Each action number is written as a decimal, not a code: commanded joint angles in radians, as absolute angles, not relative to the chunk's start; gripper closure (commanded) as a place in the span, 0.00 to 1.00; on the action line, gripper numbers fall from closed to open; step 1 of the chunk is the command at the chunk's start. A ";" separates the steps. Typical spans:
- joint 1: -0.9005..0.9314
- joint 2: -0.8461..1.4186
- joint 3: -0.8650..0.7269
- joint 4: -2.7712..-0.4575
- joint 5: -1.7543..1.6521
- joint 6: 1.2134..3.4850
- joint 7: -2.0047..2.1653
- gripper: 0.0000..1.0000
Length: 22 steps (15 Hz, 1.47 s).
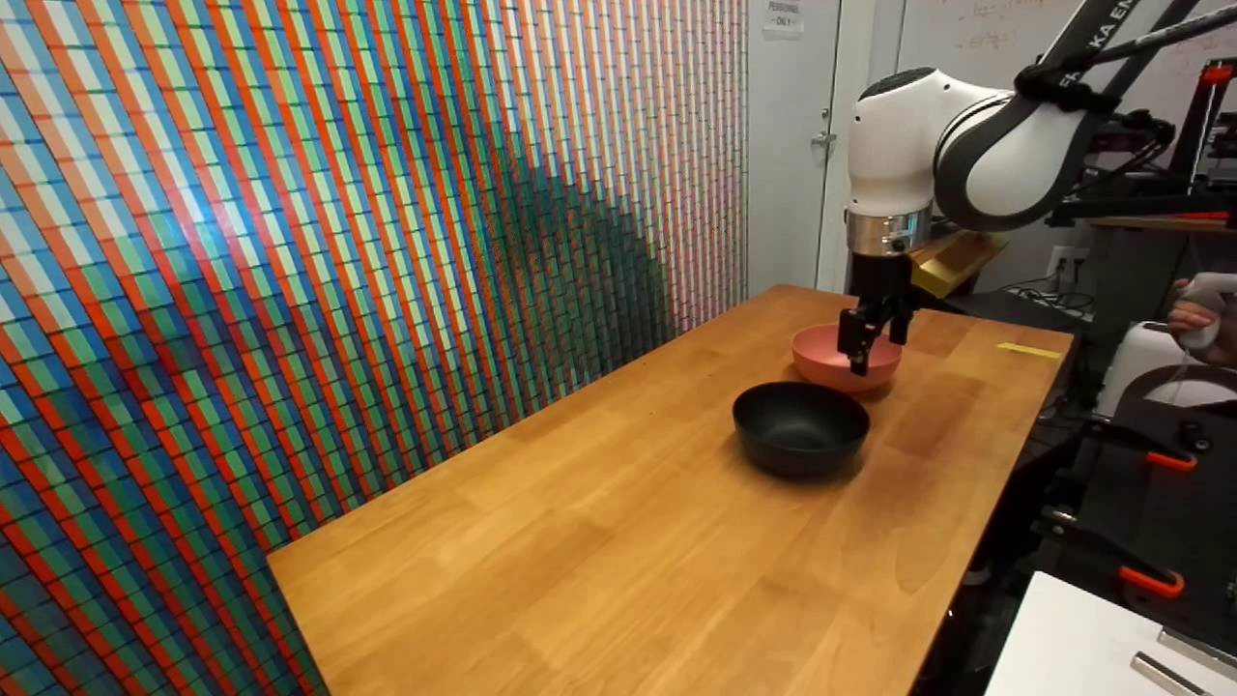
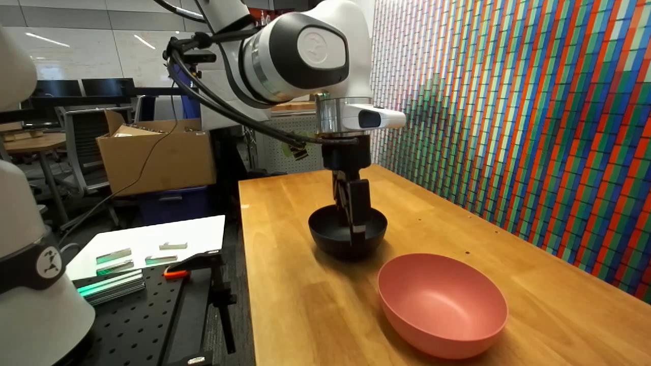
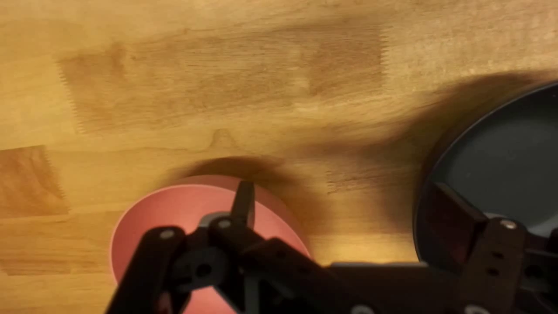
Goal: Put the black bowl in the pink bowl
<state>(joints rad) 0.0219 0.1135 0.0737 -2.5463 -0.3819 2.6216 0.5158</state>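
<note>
The black bowl (image 3: 510, 161) is seen on the counter (image 3: 218, 87), at the wrist view's right edge. Nothing is held by the wide-spread pincer (image 3: 343, 186). If it were lowered between the bowls, the pink bowl (image 3: 172, 207) at lower left could be bumped away.

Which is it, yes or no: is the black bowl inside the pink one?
No, the wrist view shows table between the black bowl and the pink bowl.

Yellow strip (image 1: 1028, 350) on wooden table (image 1: 580, 541), multicolored wall (image 1: 338, 242) alongside.
</note>
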 commanded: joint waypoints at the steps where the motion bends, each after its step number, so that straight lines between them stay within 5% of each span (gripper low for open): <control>1: 0.060 0.114 0.035 -2.539 -0.394 2.639 0.539 0.00; 17: 0.226 0.346 -0.076 -2.408 -0.478 2.680 0.723 0.00; 18: 0.240 0.361 -0.087 -2.399 -0.486 2.683 0.728 0.06; 19: 0.252 0.372 -0.093 -2.395 -0.486 2.688 0.729 0.27; 22: 0.283 0.398 -0.105 -2.382 -0.471 2.696 0.727 0.37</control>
